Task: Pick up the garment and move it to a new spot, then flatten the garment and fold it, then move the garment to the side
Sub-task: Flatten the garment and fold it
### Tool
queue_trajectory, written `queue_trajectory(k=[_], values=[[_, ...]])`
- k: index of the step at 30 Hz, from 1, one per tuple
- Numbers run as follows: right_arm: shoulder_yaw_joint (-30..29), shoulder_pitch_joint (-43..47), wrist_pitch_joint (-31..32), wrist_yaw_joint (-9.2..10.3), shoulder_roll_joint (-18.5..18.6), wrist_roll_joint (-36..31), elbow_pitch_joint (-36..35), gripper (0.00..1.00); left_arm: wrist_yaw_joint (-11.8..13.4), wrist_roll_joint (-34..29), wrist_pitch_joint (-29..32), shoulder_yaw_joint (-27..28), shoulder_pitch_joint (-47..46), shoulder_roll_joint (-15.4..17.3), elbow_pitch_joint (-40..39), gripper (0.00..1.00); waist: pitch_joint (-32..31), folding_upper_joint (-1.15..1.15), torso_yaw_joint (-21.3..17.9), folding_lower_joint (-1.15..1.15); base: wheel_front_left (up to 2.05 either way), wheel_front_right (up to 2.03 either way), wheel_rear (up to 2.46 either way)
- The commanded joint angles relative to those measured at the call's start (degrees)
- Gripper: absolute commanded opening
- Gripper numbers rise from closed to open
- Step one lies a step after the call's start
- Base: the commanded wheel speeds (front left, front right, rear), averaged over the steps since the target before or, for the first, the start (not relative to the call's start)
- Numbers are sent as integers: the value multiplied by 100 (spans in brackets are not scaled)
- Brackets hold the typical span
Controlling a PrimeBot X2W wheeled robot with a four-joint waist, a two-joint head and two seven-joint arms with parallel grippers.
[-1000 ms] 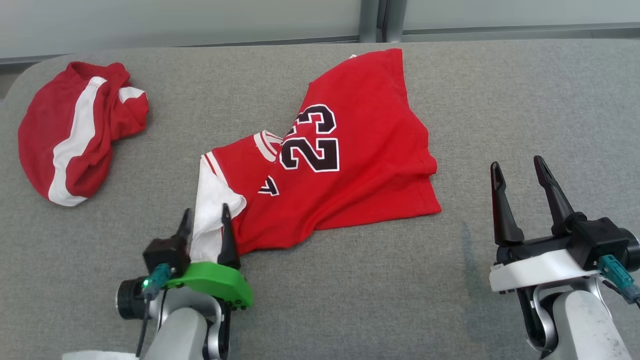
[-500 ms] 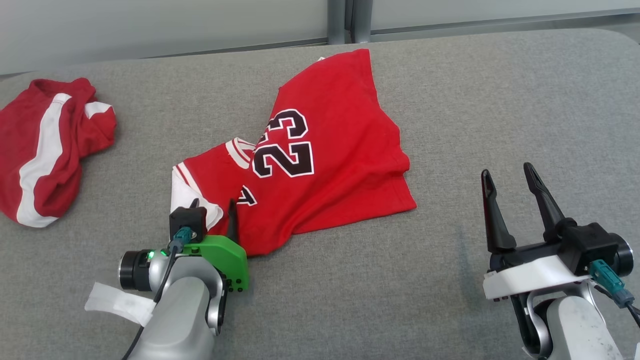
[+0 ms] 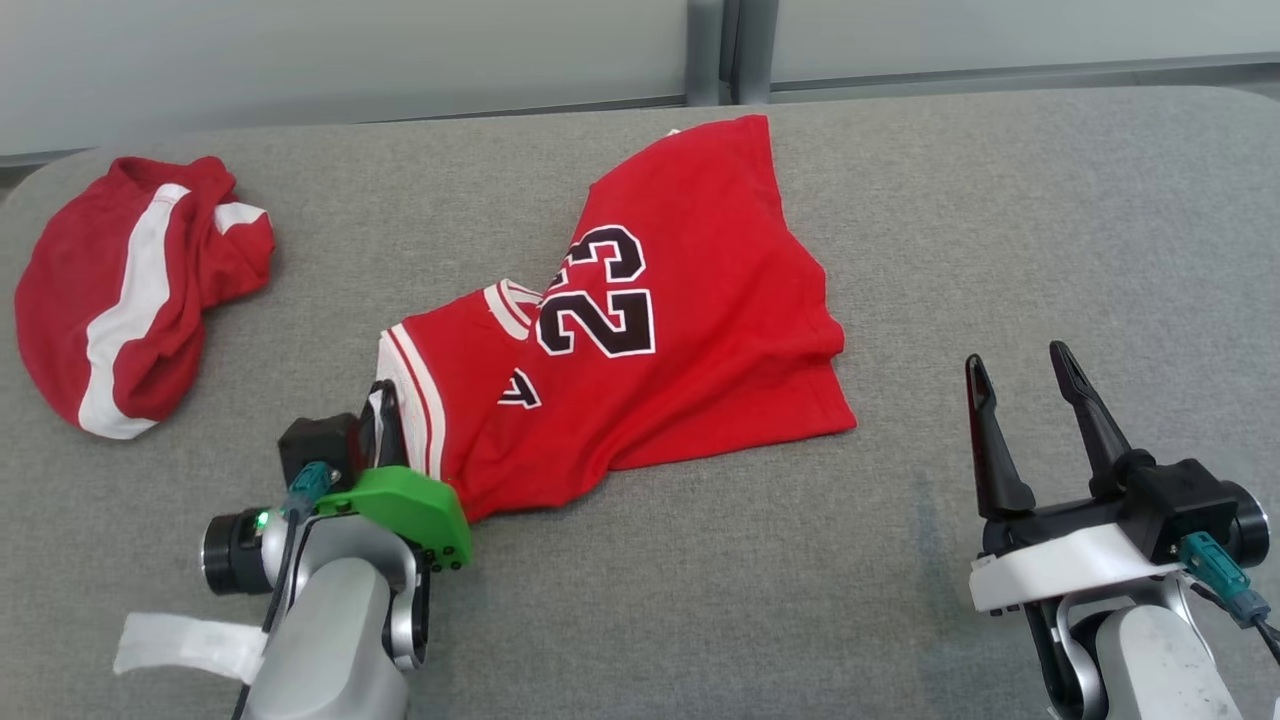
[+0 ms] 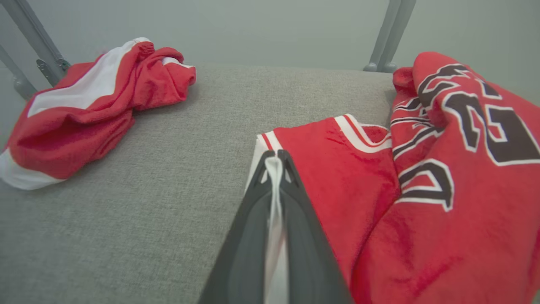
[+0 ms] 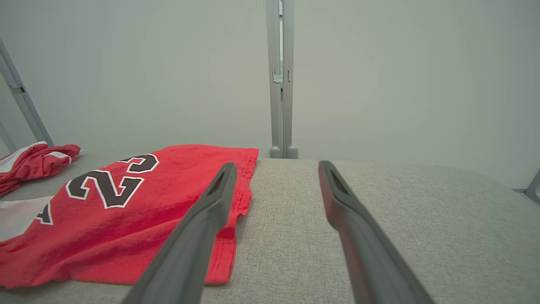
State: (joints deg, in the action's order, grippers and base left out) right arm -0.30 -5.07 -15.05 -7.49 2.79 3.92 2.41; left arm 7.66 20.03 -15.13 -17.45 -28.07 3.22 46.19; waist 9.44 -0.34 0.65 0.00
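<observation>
The garment (image 3: 690,330) lies in the middle of the grey cloth worktop (image 3: 1000,220), a pale wall (image 3: 400,50) behind, with its long axis running from near left to far right. My left end effector (image 4: 274,158) pinches its white sleeve edge; my right end effector (image 3: 1015,356) stands wide.

1. Left end effector (image 3: 380,398), at lower left, has its fingers pinched together on the garment's (image 3: 690,340) white edge, its forearm rising from below.
2. Right end effector (image 3: 1017,357), at lower right, has its fingers spread wide, gripping nothing.

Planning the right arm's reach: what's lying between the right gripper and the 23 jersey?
Only bare grey surface separates the right gripper from the 23 jersey, as the head view shows.
</observation>
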Motion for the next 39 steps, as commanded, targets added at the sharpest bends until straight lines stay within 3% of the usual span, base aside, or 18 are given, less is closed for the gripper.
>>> queue_trajectory(k=[1, 6, 12, 13, 14, 25, 30, 39], values=[[7, 47, -17, 0, 19, 41, -12, 100, 97, 19, -3, 208, 292, 76, -330, 0, -49, 34, 127, 0, 0, 0, 0], [5, 85, -17, 0, 20, 54, 20, 100, 221, -13, -3, 664, 856, 119, -853, 0, -98, 34, 263, 0, 0, 0, 0], [-22, 92, -17, 0, 19, 36, 27, 100, 260, -43, -4, 976, 1233, 106, -946, 0, -128, 34, 341, 0, 0, 0, 0], [-18, 98, -17, 0, 19, 28, 35, 100, 225, -50, -5, 1008, 1259, 97, -939, 18, -136, 34, 353, 0, 0, 0, 0], [-11, 100, -17, 0, 20, 22, 41, 100, 213, -67, -5, 1051, 1270, 92, -948, 100, -141, 34, 360, 0, 0, 0, 0], [-136, 206, -17, 0, 19, 66, 393, 100, 38, -337, -4, 1566, 1378, 102, -1399, 100, -185, 34, 328, 0, 0, 0, 0], [-183, 208, -17, 0, 19, 185, 1076, 100, -205, -694, -4, 1607, 1643, 60, -2108, 100, -165, 34, 398, 0, 0, 0, 0], [39, -467, 97, 0, 25, 219, 2326, 100, -306, -891, -4, 1331, 2037, -16, -2971, 100, -116, 34, 783, 0, 0, 0, 0]])
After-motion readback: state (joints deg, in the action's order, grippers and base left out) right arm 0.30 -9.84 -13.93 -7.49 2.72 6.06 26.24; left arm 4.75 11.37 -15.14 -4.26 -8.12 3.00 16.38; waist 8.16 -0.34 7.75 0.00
